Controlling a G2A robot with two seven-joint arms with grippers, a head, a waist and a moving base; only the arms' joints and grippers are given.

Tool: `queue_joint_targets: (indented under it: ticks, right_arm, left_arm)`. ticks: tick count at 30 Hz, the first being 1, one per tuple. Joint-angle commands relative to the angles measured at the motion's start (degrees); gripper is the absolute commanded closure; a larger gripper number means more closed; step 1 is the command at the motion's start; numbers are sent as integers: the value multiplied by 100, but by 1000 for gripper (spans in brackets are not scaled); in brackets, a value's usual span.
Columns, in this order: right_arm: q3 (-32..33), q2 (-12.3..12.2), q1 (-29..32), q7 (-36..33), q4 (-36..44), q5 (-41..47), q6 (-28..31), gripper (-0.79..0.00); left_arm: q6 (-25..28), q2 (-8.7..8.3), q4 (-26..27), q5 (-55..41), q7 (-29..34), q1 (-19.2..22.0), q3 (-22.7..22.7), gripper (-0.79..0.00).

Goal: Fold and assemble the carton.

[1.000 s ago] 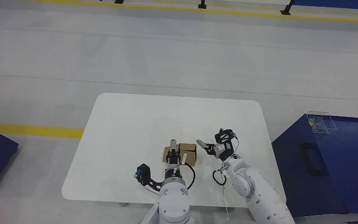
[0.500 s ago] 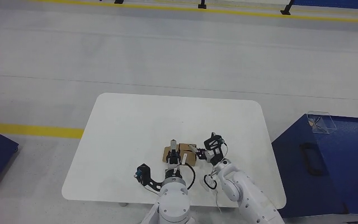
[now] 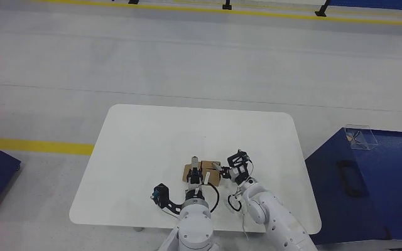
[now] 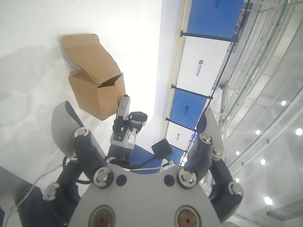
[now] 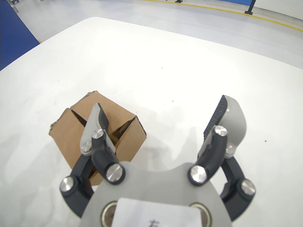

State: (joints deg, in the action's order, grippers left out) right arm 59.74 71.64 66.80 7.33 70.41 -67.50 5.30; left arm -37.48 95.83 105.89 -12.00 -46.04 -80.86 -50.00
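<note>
Yellow-lined grey floor (image 3: 188,56) carries the white table (image 3: 157,138), with a blue cabinet (image 3: 358,188) off its right edge; the left hand (image 3: 197,170), fingers spread wide and rolled sideways, hangs at the brown carton (image 5: 68,128) near the table's front middle, and the right hand (image 5: 161,102), likewise spread, touches the carton's top with one finger.

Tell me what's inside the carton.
Dark gaps between the folded top flaps of the carton show nothing inside. The flaps, and a finger of the right hand over them, hide the rest.
</note>
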Motion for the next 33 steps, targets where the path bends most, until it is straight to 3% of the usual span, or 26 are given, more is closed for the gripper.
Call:
queue_joint_targets:
  ticks: [1, 6, 16, 21, 27, 33]
  right_arm:
    - [0, 0, 0, 1, 0, 1, 1, -785]
    - [0, 0, 0, 1, 0, 1, 1, -785]
    - [0, 0, 0, 1, 0, 1, 1, -785]
    - [0, 0, 0, 1, 0, 1, 1, -785]
    - [0, 0, 0, 1, 0, 1, 1, -785]
    - [0, 0, 0, 1, 0, 1, 1, -785]
  left_arm:
    - [0, 0, 0, 0, 0, 0, 0, -785]
    - [144, -4, 25, 15, 118, 9, 2, -785]
    - [1933, -18, -1416, 302, 910, 138, -307, -785]
    - [2471, 8, -1751, -127, 1257, 102, -480, -785]
    - [3124, 37, -2055, -219, 1232, 90, -632, -785]
    - [3446, 79, -2626, -208, 1184, 305, -745, -785]
